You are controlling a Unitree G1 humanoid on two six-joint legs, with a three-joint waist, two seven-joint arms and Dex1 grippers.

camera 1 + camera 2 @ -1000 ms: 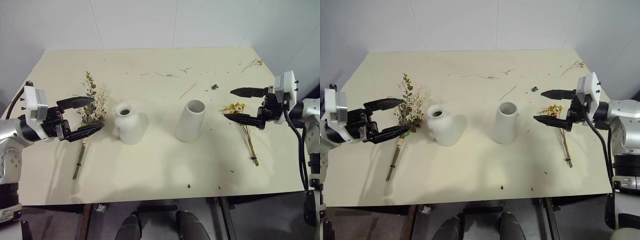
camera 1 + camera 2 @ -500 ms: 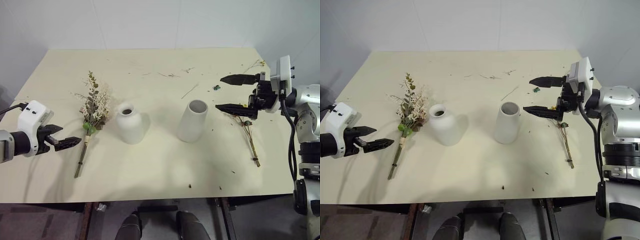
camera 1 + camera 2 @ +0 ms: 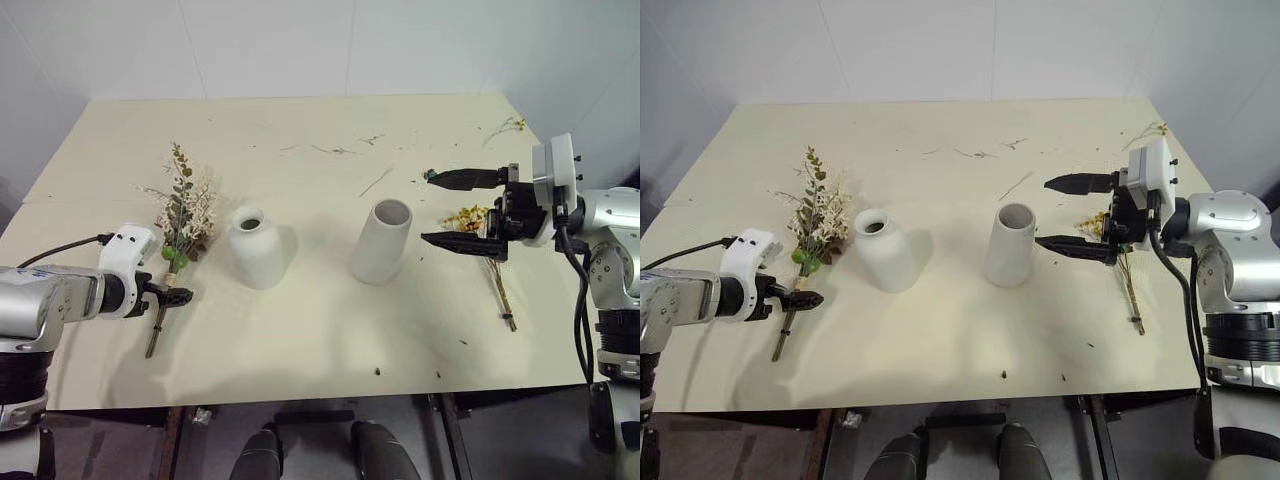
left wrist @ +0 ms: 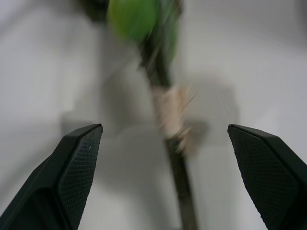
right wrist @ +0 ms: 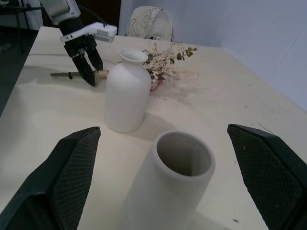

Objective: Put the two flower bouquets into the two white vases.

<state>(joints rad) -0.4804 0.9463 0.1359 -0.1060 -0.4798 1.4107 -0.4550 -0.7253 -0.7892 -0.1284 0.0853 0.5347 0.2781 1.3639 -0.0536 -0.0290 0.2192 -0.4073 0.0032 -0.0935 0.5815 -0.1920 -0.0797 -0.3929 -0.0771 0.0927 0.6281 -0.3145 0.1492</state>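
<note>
Cream table: loose twigs scattered behind both vases.

In the left wrist view the big bouquet is blurred: its stem, pale binding and a green leaf smear, and the picture's edge cuts the blooms off. The right hand covers part of the thin bouquet. Small scraps on the tabletop are too small to tell.

Spread black fingers, blurred tan-wrapped stem, perhaps green leaf
</note>
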